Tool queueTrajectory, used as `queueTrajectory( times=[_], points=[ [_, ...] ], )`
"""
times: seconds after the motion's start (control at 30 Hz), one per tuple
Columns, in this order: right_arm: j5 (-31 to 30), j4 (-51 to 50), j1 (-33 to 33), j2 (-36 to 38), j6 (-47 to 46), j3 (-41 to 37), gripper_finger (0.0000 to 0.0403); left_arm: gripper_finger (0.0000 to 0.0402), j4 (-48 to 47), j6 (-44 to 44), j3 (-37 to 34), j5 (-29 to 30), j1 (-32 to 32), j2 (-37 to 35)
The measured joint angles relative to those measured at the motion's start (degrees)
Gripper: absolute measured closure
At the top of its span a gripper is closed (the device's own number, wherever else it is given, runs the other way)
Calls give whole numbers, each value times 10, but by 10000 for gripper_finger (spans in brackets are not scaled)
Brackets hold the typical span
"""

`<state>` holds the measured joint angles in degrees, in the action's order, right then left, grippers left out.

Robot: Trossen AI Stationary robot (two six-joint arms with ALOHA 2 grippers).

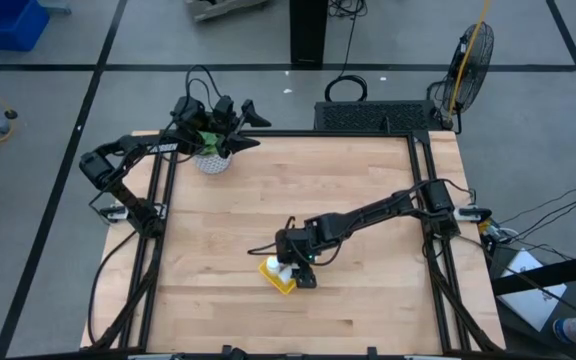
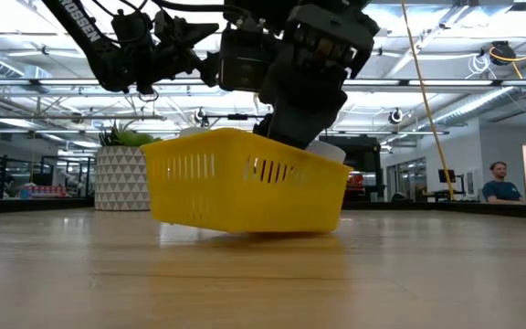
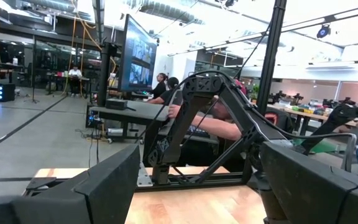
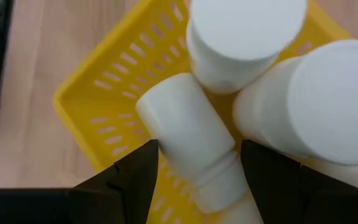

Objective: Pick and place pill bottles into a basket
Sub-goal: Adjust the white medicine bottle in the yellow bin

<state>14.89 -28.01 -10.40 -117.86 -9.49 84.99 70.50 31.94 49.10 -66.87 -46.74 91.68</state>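
Observation:
The yellow basket point(image 1: 280, 278) stands on the wooden table near its front middle; it also shows in the low view point(image 2: 245, 183) and the right wrist view point(image 4: 98, 93). Two white pill bottles point(image 4: 247, 31) point(image 4: 328, 99) stand in it with caps up. My right gripper point(image 1: 298, 272) point(image 4: 197, 180) is over the basket, shut on a third white pill bottle point(image 4: 185, 137). My left gripper point(image 1: 243, 125) point(image 3: 197, 199) is open and empty at the table's far left, above the plant pot. Another bottle is partly in view in the basket. My right gripper pinches the pill bottle between its two fingers point(image 4: 135, 180), at the neck end point(image 4: 213, 180) of its body. The fingers come from above, pointing down into the basket. The bottle hangs slanted, its flat bottom point(image 4: 166, 102) lowest, beside the two standing bottles.
A white speckled plant pot point(image 1: 211, 160) point(image 2: 121, 178) stands at the table's far left corner under my left arm. Black rails point(image 1: 423, 200) run along the table's sides. A fan point(image 1: 473, 50) stands beyond the far right corner. People point(image 3: 166, 84) sit in the room beyond.

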Motion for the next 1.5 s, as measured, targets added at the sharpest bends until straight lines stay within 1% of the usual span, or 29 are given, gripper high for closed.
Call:
queueTrajectory(
  times=[0.07, 0.33, 0.6, 0.8, 0.87, 0.93, 1.17, 1.27, 1.33, 1.4, 1.5],
  points=[
    [-2, -2, 1, 0, 12, 0, 179, 62, 0, 0, 0, 0, 0, 0],
    [-59, -11, 17, 0, 34, 0, 179, 62, 0, 0, 0, 0, 0, 0],
    [-61, -11, 28, 0, 42, 0, 192, 62, 0, 0, 0, 1, 0, 0],
    [-71, 12, 29, 0, 48, -9, 201, 62, 0, 0, 0, 5, 0, 0],
    [-72, 13, 29, 0, 48, -12, 211, 62, 0, 0, 0, 5, 0, 0],
    [-73, 15, 29, 0, 48, -16, 229, 62, 0, 0, 0, 5, 0, 0],
    [-69, 42, 30, 0, 44, -31, 330, 62, 0, -2, 0, 5, 0, 0],
    [-45, 48, 30, 0, 54, -31, 361, 62, 0, -1, 0, 6, 0, 0],
    [-30, 56, 31, 0, 72, -31, 367, 62, 0, 0, 0, 9, 0, 0],
    [-15, 62, 30, 0, 88, -31, 362, 62, 0, 0, 0, 9, 0, 0],
    [-8, 63, 29, 0, 87, -31, 332, 62, 0, 0, 0, 9, 0, 0]
  ],
)
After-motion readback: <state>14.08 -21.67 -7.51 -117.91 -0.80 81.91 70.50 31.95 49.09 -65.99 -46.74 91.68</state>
